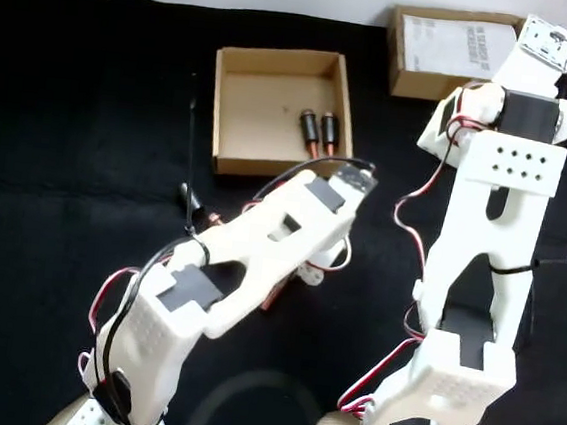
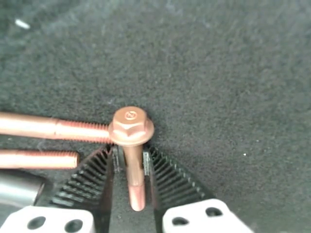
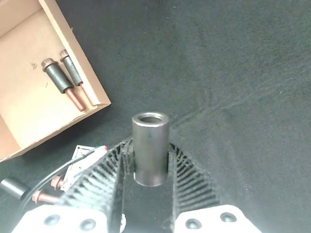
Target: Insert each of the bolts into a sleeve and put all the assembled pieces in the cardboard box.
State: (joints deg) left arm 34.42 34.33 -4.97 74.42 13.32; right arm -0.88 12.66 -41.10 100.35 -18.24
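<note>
**Held but unmated: bolt (image 2: 131, 130) and sleeve (image 3: 150, 141)**

My left gripper (image 2: 129, 162) pinches the bolt by its shank, over the mat (image 2: 218, 73). My right gripper (image 3: 147, 151) clamps the sleeve, bore open. Two assemblies (image 1: 317, 128) lie in the box (image 1: 269, 106). Next, I judge: line shank with bore, then push home.

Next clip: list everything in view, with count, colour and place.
cardboard box: one, brown, open, mid-table.
assembled pieces: two, dark and copper, inside that box.
second box: one, brown, far right, with white paper.
loose bolts: two, copper, beside the left end effector.
loose sleeve: one, dark, on the cloth.
cloth: one, black, under everything.
left end effector: one, shut on a copper bolt.
right end effector: one, shut on a dark sleeve.
</note>
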